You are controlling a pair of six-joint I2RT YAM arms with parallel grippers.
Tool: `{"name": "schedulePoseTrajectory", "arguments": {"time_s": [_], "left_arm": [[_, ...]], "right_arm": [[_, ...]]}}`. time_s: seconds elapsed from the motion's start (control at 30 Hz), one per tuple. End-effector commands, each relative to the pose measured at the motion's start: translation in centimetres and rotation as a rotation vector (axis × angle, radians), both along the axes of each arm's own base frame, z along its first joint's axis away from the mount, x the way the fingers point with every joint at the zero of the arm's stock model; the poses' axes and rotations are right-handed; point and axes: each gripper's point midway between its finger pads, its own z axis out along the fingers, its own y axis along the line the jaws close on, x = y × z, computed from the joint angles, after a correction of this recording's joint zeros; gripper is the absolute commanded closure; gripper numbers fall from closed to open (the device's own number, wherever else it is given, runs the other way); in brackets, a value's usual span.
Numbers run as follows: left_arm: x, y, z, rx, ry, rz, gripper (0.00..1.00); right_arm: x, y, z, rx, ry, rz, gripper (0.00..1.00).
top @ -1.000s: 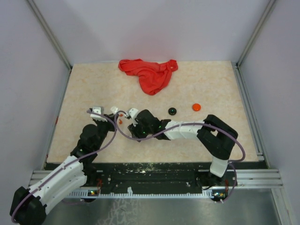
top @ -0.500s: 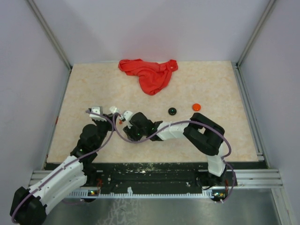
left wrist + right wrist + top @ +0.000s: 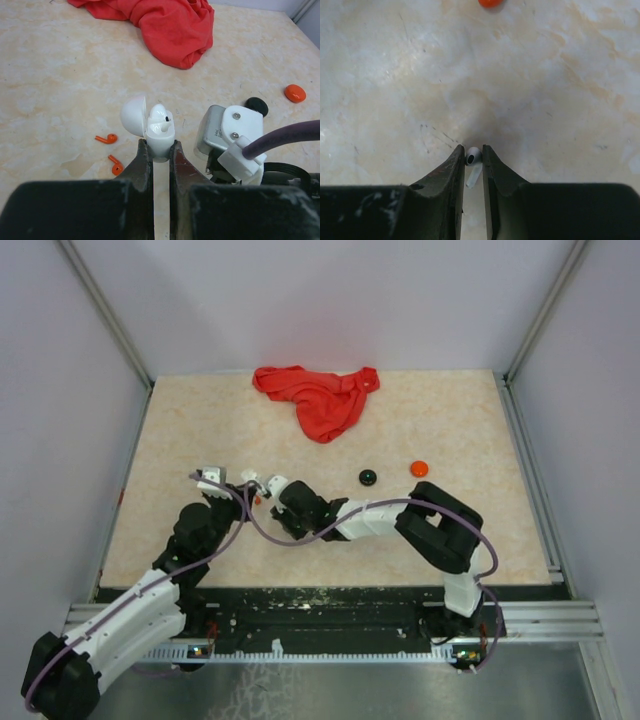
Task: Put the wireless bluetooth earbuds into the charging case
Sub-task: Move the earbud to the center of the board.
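L: left claw [image 3: 159, 148] clamped on open white charging case [image 3: 160, 136], seated white earbud [image 3: 159, 113] inside | R: right claw [image 3: 473, 151] pinching loose white earbud [image 3: 472, 156] down at desk [image 3: 545, 100] | risk: shallow tip grip on a slick bud, so it may twist or pop out on lift and miss the socket

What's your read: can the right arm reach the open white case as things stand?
Probably yes. The left gripper holds the case upright with its lid open. The right gripper, shut on a white earbud, sits close beside it, and nothing seems to lie between them.
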Motion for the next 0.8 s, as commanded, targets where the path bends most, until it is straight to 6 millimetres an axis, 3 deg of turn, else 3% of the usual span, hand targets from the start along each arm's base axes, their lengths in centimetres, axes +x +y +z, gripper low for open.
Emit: {"name": "schedulePoseTrajectory", "arguments": {"time_s": [0.0, 0.27, 0.43, 0.77], "left_arm": [[0.0, -1.3, 1.6, 0.0, -0.048, -0.072, 0.99], [-0.4, -3.2, 2.0, 0.033, -0.059, -0.189, 0.99], [-0.3, -3.4, 1.9, 0.038, -0.048, -0.194, 0.99], [0.2, -1.0, 1.9, 0.061, -0.024, -0.064, 0.99]], "right_arm": [[-0.5, -3.9, 1.3, -0.107, -0.04, -0.077, 0.83], [1.2, -11.7, 1.3, -0.253, -0.048, -0.288, 0.84], [2.4, -16.5, 1.9, -0.412, -0.121, -0.443, 0.84], [3.1, -19.3, 1.7, -0.607, -0.206, -0.593, 0.82]]}}
